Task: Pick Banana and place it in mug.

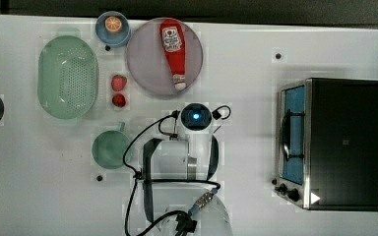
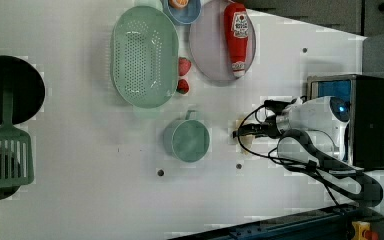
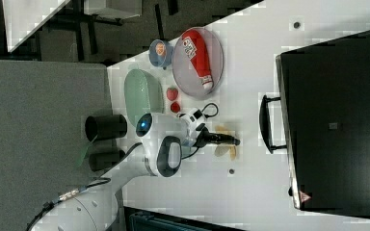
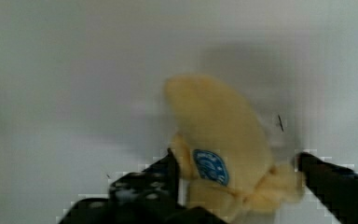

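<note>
The pale yellow banana [image 4: 219, 135] with a blue sticker lies on the white table between my gripper's [image 4: 235, 163] two black fingers. One finger [image 4: 161, 175] presses its side and the other [image 4: 321, 177] meets its lobed end. In the left view the gripper [image 2: 236, 133] reaches down onto the banana [image 2: 243, 145], a short way to the left view's right of the teal mug [image 2: 186, 141]. The mug [image 1: 110, 149] stands upright with nothing inside it, beside the arm in the top view. In the right view the banana [image 3: 223, 150] peeks out under the gripper [image 3: 236, 141].
A pale-green perforated basket [image 1: 68, 77], two strawberries [image 1: 119, 82], a blue bowl [image 1: 113, 29] with an orange slice and a plate [image 1: 145, 59] with a ketchup bottle [image 1: 173, 49] lie beyond the mug. A toaster oven [image 1: 334, 142] stands at the top view's right.
</note>
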Tool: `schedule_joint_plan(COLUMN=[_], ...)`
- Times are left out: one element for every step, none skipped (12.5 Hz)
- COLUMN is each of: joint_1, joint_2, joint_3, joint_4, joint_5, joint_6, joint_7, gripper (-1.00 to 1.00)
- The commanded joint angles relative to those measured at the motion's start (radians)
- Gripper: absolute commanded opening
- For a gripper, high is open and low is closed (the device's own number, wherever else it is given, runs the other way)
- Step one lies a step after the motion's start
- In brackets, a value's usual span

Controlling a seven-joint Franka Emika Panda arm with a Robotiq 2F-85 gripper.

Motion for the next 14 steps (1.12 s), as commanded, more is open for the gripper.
schedule_joint_plan(joint_1=[-0.009, -0.01, -0.012, -0.014, -0.014, -0.014, -0.013, -0.012, -0.009, -0.004, 0.0, 0.002, 0.002, 0.004], joint_2=[-0.062, -0.077, -0.102, -0.155, -0.2, -0.248, -0.296, -0.354, -0.396, -0.436, -0.473, -0.506, -0.536, -0.566], joint_3=[-0.034, -0.035, -0.036, -0.036, -0.036, -0.036, -0.035, -0.033, -0.031, -0.024, -0.014, -0.002, 0.011, 0.029], joint_4=[0.001, 0.005, 0.01, 0.014, 0.014, 0.016, 0.02, 0.03, 0.046, 0.067, 0.094, 0.128, 0.164, 0.195], joint_5=[-0.009, -0.008, -0.007, -0.007, -0.007, -0.007, -0.007, -0.007, -0.007, -0.007, -0.007, -0.007, -0.007, -0.007], joint_6=[0.019, 0.018, 0.017, 0.015, 0.01, 0.003, -0.012, -0.066, -0.141, -0.235, -0.326, -0.4, -0.457, -0.515], joint_7=[-0.014, -0.014, -0.014, -0.014, -0.012, -0.005, -0.002, -0.002, -0.002, -0.001, 0.007, 0.03, 0.066, 0.103], gripper=[-0.3, -0.3, -0.3, -0.3, -0.3, -0.3, -0.3, -0.3, -0.3, -0.3, -0.3, -0.3, -0.3, -0.3])
